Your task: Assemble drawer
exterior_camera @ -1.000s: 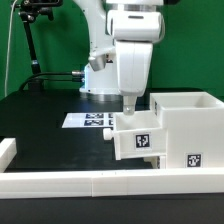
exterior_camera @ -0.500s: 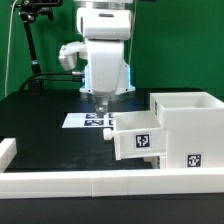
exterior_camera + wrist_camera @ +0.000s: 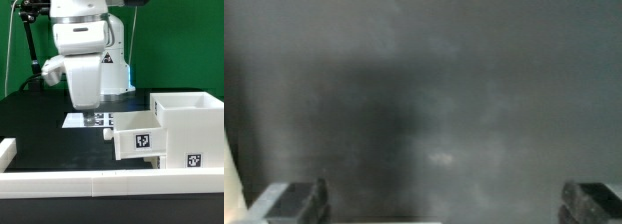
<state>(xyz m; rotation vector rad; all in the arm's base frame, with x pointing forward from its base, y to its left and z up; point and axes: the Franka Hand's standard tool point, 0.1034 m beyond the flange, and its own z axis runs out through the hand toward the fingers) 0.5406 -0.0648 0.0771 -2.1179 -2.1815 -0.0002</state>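
The white drawer box (image 3: 185, 132) stands on the black table at the exterior view's right, with the white inner drawer (image 3: 138, 137) sticking partly out of its front; both carry marker tags. My gripper (image 3: 88, 107) hangs above the table to the left of the drawer, apart from it. In the wrist view its two fingertips (image 3: 295, 201) stand wide apart with only bare dark table between them. The gripper is open and empty.
The marker board (image 3: 90, 120) lies on the table behind the drawer, partly hidden by my gripper. A long white rail (image 3: 100, 183) runs along the front edge, with a short white block (image 3: 6, 150) at the exterior view's left. The arm's base stands at the back.
My gripper has moved away from the inner drawer toward the exterior view's left and come down a little. The drawer has not moved.
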